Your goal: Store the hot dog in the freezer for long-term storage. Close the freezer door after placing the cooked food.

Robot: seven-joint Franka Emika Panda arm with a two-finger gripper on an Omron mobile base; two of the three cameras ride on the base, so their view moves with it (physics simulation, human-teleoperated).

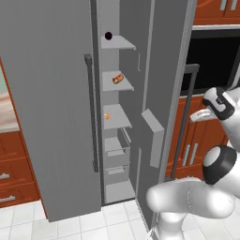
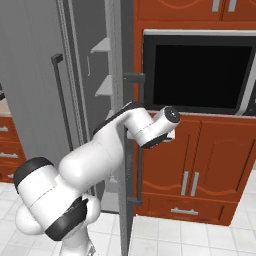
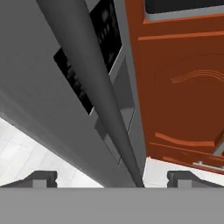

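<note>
In the left base view, the tall grey fridge stands with its narrower compartment, the freezer (image 1: 117,117), open and showing flat white shelves stacked one above another. The hot dog (image 1: 117,78), a tiny tan-orange bun with a red sausage, already lies on the second shelf from the top. A small dark ball sits on the shelf above it and a small orange item on the shelf below. The freezer door (image 1: 164,117), smooth matte grey, stands swung out at about 3 o'clock of the shelves. Placing looks done; closing the door appears to be the step in hand.

In the right base view, the glossy white arm reaches around the door's edge, at 8 o'clock of the dark built-in oven (image 2: 197,70) set among reddish-brown wooden cabinets (image 2: 200,165).

In the hand view, the gripper (image 3: 111,179) is spread wide and holds nothing. Its two dark fingertips (image 3: 41,178) flank the door's long dark cylindrical handle (image 3: 94,87), which runs between them beside the black dispenser panel (image 3: 94,52). The next move likely calls for pushing the door toward the shelves until it shuts.
</note>
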